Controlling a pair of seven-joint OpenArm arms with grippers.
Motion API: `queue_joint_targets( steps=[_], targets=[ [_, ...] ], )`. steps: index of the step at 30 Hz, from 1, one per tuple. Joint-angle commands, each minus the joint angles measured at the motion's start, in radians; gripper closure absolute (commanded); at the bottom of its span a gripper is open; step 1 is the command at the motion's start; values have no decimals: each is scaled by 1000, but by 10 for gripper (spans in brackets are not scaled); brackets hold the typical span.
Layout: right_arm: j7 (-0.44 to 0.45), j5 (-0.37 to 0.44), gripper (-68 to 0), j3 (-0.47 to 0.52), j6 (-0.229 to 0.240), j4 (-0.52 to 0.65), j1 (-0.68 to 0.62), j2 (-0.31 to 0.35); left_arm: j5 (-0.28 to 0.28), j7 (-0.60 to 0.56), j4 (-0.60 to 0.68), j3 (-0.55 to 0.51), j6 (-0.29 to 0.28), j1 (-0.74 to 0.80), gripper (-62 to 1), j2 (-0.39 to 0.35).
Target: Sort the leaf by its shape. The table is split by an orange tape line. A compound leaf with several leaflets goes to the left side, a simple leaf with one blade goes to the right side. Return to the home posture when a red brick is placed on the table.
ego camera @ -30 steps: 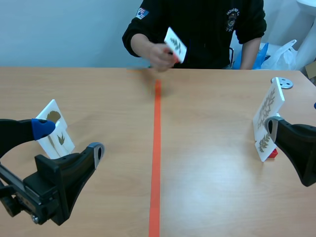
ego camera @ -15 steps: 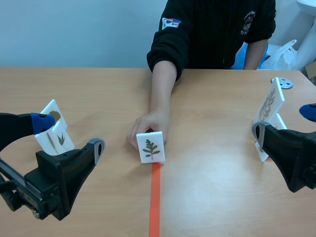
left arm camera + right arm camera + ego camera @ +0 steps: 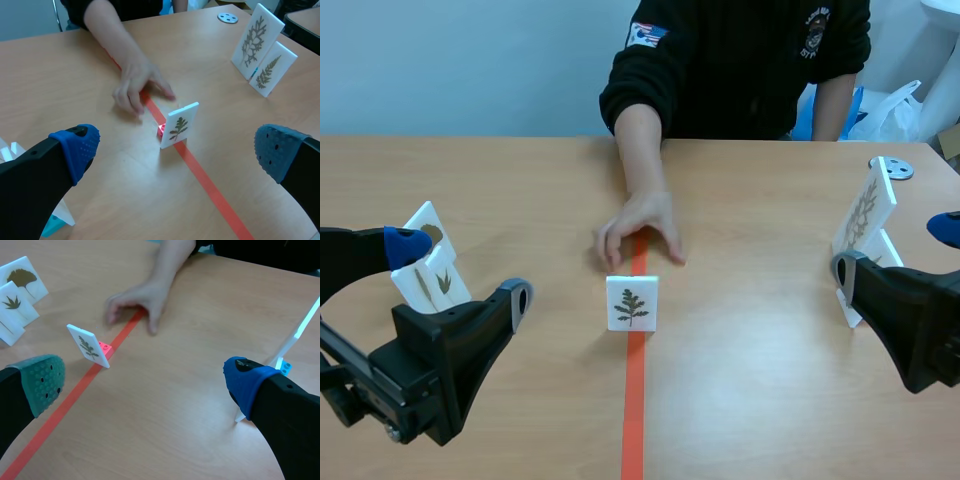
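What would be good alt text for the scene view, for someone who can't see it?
A white leaf card stands upright on the orange tape line, a person's hand just beyond it. The left end effector and right end effector sit open at the sides, by the left cards and right cards.

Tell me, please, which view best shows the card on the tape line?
The scene view: the leaf card faces it squarely. Both wrist views catch it obliquely, with its pink stand showing behind.
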Motion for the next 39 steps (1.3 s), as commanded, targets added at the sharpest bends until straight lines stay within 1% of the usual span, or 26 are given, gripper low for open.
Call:
queue_joint_targets(
  steps=[1, 4, 7, 9, 12, 14, 21, 26, 28, 29, 31, 33, 38, 39],
  targets=[
    [21, 7, -679, 5, 0, 0, 14, 3, -10, -14, 27, 3, -3, -1, -623, -6],
    [22, 1, -679, -1, 0, -6, 23, 8, -10, -14, 27, 3, -3, -1, -623, -6],
    [23, -42, -679, -21, 0, -12, 39, 16, -10, -14, 27, 3, -3, 0, -623, -6],
    [31, -55, -679, -46, -5, -22, 55, 26, -10, -14, 27, 3, -3, 0, -623, -6],
    [48, -112, -679, -94, -26, -48, 95, 39, -10, -14, 27, 3, -3, 0, -623, -6],
    [65, -160, -679, -131, -26, -79, 133, 42, -10, -14, 27, 3, -3, 0, -623, -6],
    [137, -297, -679, -299, -31, -259, 309, 41, -10, -14, 27, 3, -3, 0, -623, -6],
    [185, -388, -675, -435, -72, -412, 456, 33, -10, -14, 27, 3, -3, 0, -623, -6],
    [204, -415, -675, -489, -80, -471, 511, 32, -10, -14, 27, 3, -3, 0, -623, -6],
    [212, -432, -669, -515, -86, -498, 538, 30, -10, -14, 27, 3, -3, 0, -623, -6],
    [222, -473, -624, -555, -105, -549, 585, 14, -10, -14, 27, 3, -3, 0, -623, -6],
    [237, -498, -586, -589, -110, -599, 627, -7, -10, -14, 27, 3, -3, 0, -623, -6],
    [255, -525, -571, -664, -124, -705, 712, -67, -10, -14, 27, 3, -3, 0, -623, -6],
    [260, -536, -559, -681, -124, -723, 727, -78, -10, -14, 27, 3, -3, 0, -623, -6]
  ],
)
